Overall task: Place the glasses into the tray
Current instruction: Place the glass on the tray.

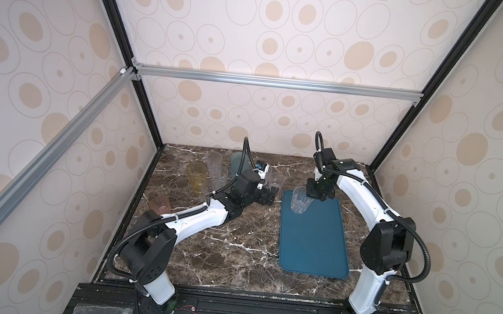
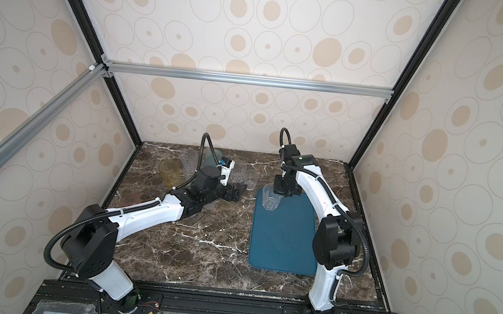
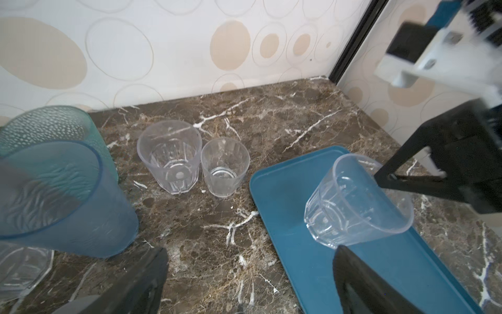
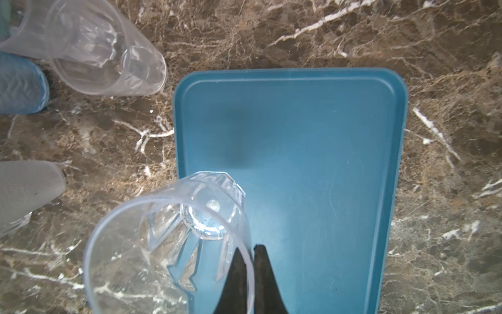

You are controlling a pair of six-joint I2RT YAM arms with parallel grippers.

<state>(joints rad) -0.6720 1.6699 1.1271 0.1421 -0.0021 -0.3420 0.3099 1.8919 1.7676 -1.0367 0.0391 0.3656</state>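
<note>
The tray [image 1: 314, 244] lies bare on the worktop [image 1: 217, 256]. At its far corner the right gripper [image 4: 249, 252] pinches the rim of a tilted clear glass [image 1: 300, 201], not yet set down. To the left, the left gripper [image 3: 251, 252] gapes wide and empty near the amber glass [image 1: 198, 176], the teal glasses [image 3: 62, 195] and two clear tumblers [image 3: 169, 156], all on the worktop, so I'd say nearly everything is left to do.

Twin high overviews; close wrist views, tray [image 3: 285, 231] in both
</note>
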